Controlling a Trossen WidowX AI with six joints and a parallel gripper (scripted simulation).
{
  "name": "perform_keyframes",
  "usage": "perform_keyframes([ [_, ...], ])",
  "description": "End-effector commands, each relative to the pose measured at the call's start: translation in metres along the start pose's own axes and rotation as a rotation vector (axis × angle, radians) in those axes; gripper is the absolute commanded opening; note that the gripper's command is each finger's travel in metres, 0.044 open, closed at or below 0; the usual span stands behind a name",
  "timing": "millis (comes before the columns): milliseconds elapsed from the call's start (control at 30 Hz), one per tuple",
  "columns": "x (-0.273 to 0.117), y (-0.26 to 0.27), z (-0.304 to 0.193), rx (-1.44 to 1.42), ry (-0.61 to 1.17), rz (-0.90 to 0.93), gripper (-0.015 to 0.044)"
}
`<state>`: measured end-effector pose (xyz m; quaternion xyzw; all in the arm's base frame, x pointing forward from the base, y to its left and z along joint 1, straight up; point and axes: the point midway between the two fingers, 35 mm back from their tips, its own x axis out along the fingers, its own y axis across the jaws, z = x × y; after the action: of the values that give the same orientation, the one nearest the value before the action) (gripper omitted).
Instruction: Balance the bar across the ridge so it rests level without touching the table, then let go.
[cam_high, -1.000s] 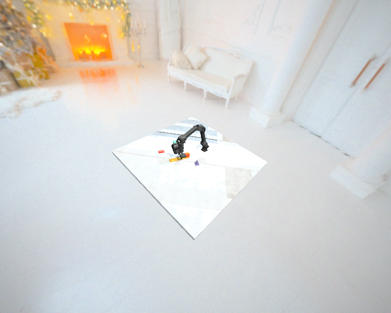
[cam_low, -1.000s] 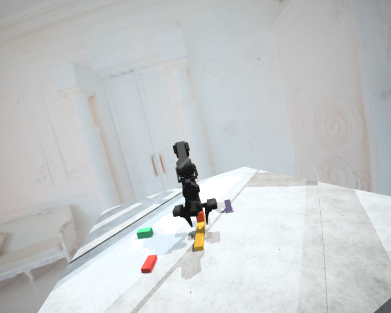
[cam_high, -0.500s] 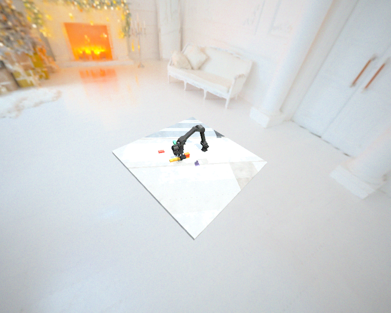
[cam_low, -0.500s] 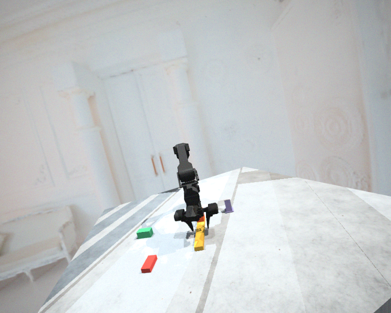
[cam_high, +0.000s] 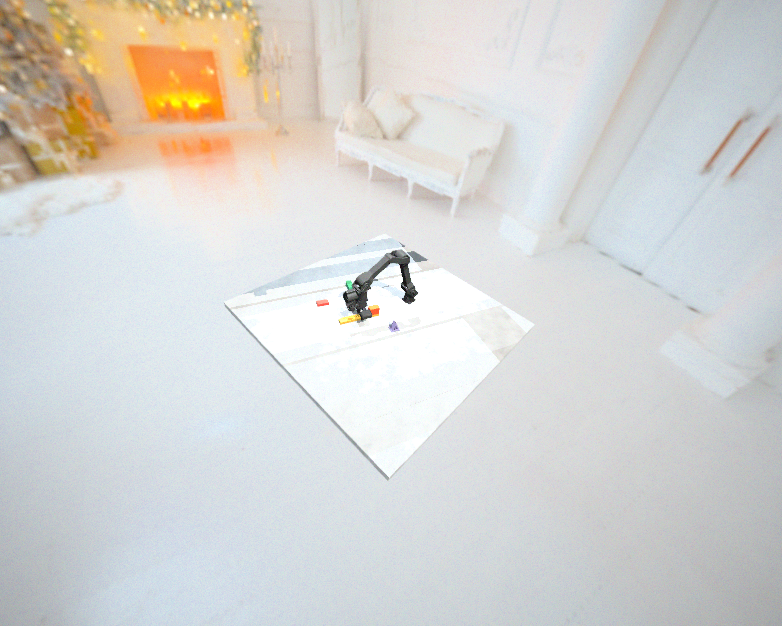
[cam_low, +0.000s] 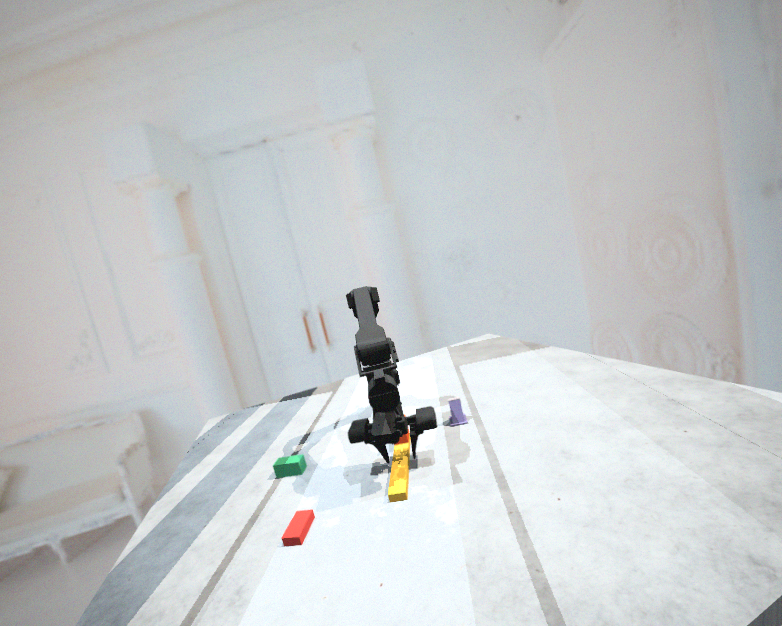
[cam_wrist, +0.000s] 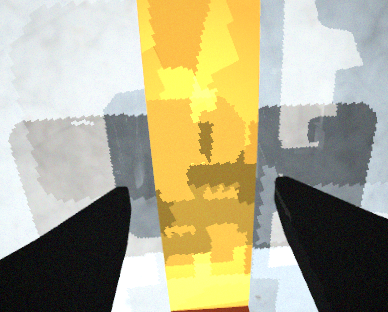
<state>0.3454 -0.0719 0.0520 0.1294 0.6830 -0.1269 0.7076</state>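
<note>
The bar (cam_wrist: 202, 150) is long and yellow-orange with a red end, and it lies flat on the table. It also shows in the exterior view (cam_low: 398, 469) and in the top view (cam_high: 357, 317). My gripper (cam_wrist: 202, 193) is low over the bar, one finger on each side, with a gap between each finger and the bar. It stands near the bar's red end (cam_low: 397, 450). The ridge (cam_low: 456, 411) is a small purple piece, standing apart to the right of the arm; it also shows in the top view (cam_high: 393, 326).
A green block (cam_low: 289, 466) and a red block (cam_low: 298, 527) lie on the table to the left of the bar. The arm's base (cam_high: 409, 297) stands behind the bar. The table's edges are far from the gripper.
</note>
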Motion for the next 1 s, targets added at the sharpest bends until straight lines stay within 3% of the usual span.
perform_keyframes([
  [0, 0.0, 0.0, 0.0, 0.0, 0.0, 0.0, 0.0184],
  [67, 0.0, 0.0, 0.0, 0.0, 0.0, 0.0, 0.0131],
  [300, 0.0, 0.0, 0.0, 0.0, 0.0, 0.0, 0.0085],
  [400, -0.004, 0.0, 0.001, 0.0, 0.0, 0.0, 0.0006],
  [967, -0.047, 0.001, 0.006, 0.001, -0.001, -0.001, 0.0],
])
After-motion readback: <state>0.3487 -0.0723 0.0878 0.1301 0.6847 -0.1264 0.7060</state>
